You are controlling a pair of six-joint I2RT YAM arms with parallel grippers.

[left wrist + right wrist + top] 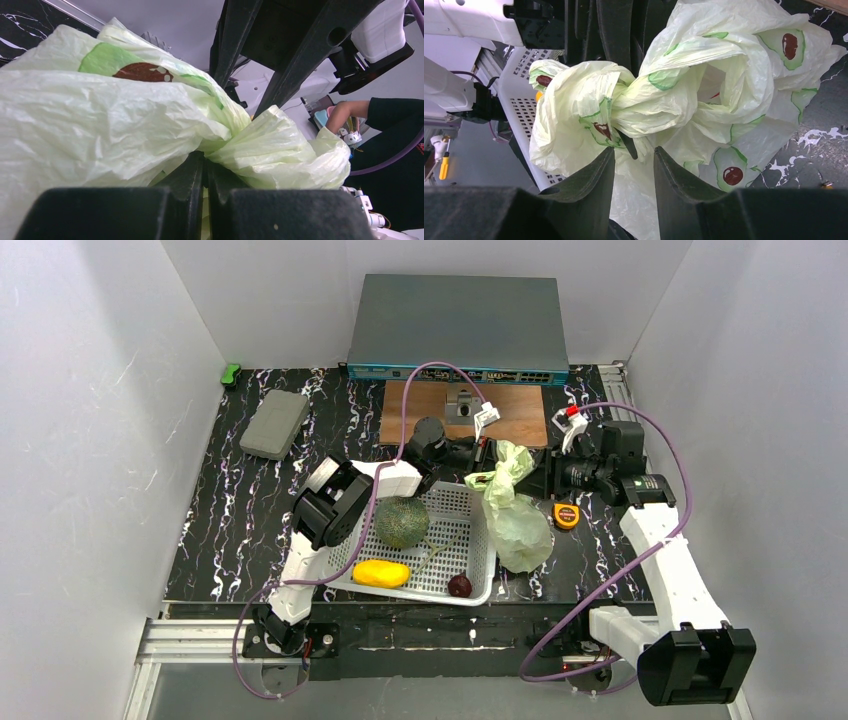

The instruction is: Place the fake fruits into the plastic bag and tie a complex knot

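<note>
I cannot tell what the plastic bag [520, 530] holds, its film too cloudy; the tips of my left claw [204, 167] sink under its folds; the left wrist view cuts the bag off at left.

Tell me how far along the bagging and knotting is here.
Done: the plastic bag has its neck gathered into a twist. In hand: the left gripper is shut on that neck; the right gripper straddles it, jaws apart. Left: the melon, mango and plum lie in the basket, unbagged, and the knot looks unfinished.
</note>
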